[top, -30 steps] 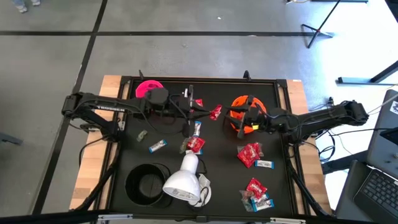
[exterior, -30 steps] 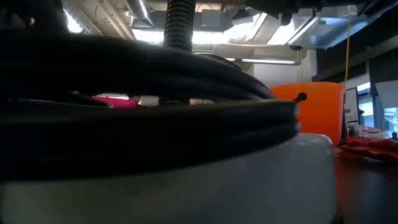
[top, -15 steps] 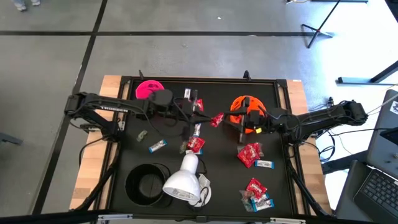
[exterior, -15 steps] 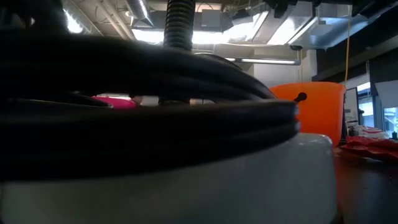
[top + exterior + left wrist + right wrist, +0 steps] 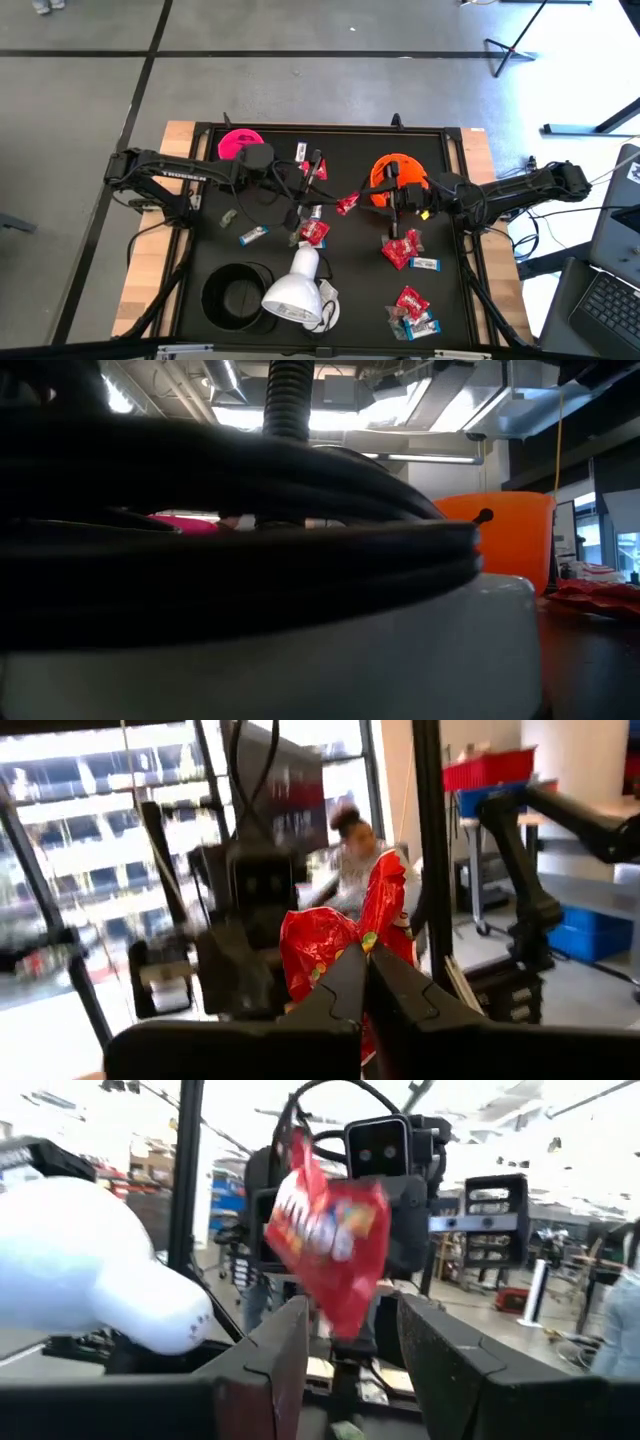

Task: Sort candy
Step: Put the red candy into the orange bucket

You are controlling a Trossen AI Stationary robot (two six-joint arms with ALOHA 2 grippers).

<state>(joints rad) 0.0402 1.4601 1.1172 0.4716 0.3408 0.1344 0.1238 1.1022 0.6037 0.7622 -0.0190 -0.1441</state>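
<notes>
Black table (image 5: 270,255) on grey concrete floor. Orange cup (image 5: 392,172) at two o'clock, pink cup (image 5: 238,142) at eleven, black cup (image 5: 237,291) at seven; contents unclear. Candy (image 5: 404,248) scattered. Left gripper (image 5: 316,168) clenched on a red packet (image 5: 345,945); right gripper (image 5: 404,203) released.

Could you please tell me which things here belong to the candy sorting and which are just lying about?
Belong: red packet in the shut left gripper; loose red packets; white-and-blue bars; likely the orange cup, pink cup, black cup.
Lying about: white lamp head.
</notes>
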